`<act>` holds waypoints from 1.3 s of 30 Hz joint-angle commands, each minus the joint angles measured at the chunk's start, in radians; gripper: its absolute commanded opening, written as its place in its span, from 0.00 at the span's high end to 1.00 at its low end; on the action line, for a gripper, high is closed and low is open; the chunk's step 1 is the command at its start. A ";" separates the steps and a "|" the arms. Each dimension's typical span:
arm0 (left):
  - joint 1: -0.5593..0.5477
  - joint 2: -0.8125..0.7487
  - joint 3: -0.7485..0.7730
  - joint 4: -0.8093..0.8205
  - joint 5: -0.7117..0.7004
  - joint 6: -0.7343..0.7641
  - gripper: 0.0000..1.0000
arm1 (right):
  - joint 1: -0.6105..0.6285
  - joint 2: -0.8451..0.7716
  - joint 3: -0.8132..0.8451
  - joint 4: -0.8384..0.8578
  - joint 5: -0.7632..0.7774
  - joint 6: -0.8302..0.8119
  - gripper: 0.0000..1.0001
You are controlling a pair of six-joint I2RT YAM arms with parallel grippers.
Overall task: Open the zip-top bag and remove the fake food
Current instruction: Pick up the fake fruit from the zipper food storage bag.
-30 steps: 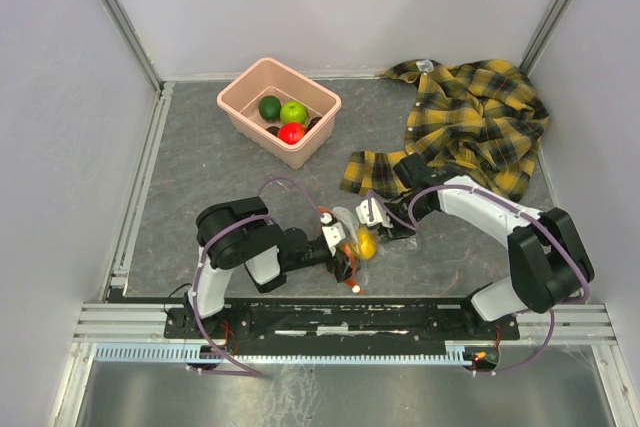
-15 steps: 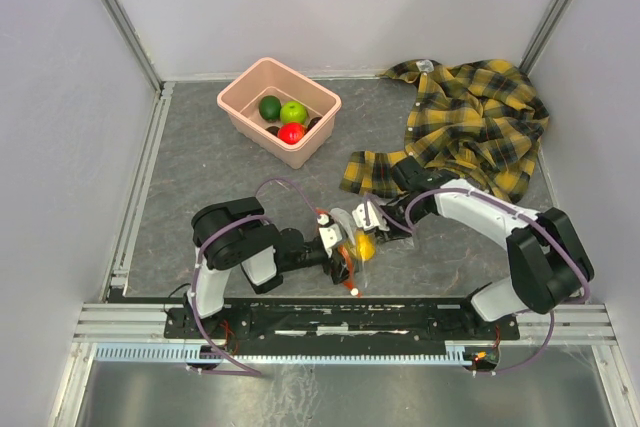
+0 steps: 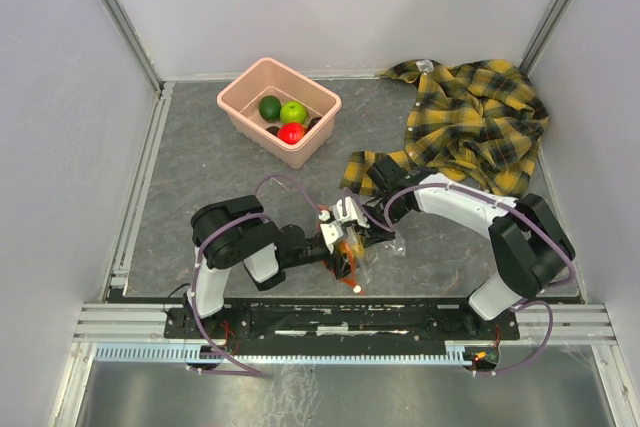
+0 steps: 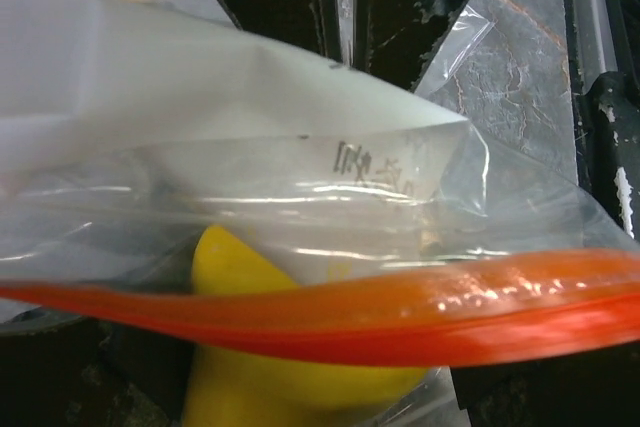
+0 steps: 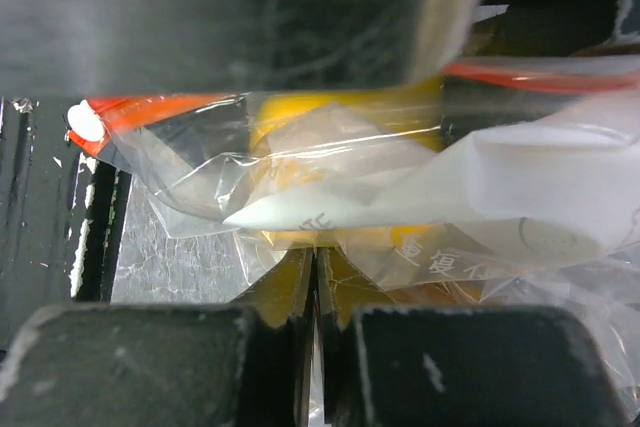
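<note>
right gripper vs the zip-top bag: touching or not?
Touching. Right wrist view: the zip-top bag is at the closed fingers of the right gripper, and its crinkled film lies against both fingertips.

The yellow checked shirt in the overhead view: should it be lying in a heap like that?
It does look out of place: the shirt lies crumpled in the far right corner, a sleeve trailing toward the right arm. The pink tub stands upright; no spill shows.
</note>
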 commanded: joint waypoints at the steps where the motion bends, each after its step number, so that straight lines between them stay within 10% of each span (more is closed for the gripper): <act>1: 0.007 -0.011 0.013 0.197 0.014 -0.033 0.12 | -0.012 -0.003 0.051 0.015 0.013 0.030 0.95; 21: 0.087 -0.106 -0.122 0.197 0.000 -0.052 0.28 | -0.180 -0.068 -0.009 -0.008 0.107 -0.099 0.98; 39: 0.123 -0.197 -0.122 0.195 0.098 -0.458 0.49 | -0.190 -0.088 -0.014 -0.046 0.058 -0.142 0.98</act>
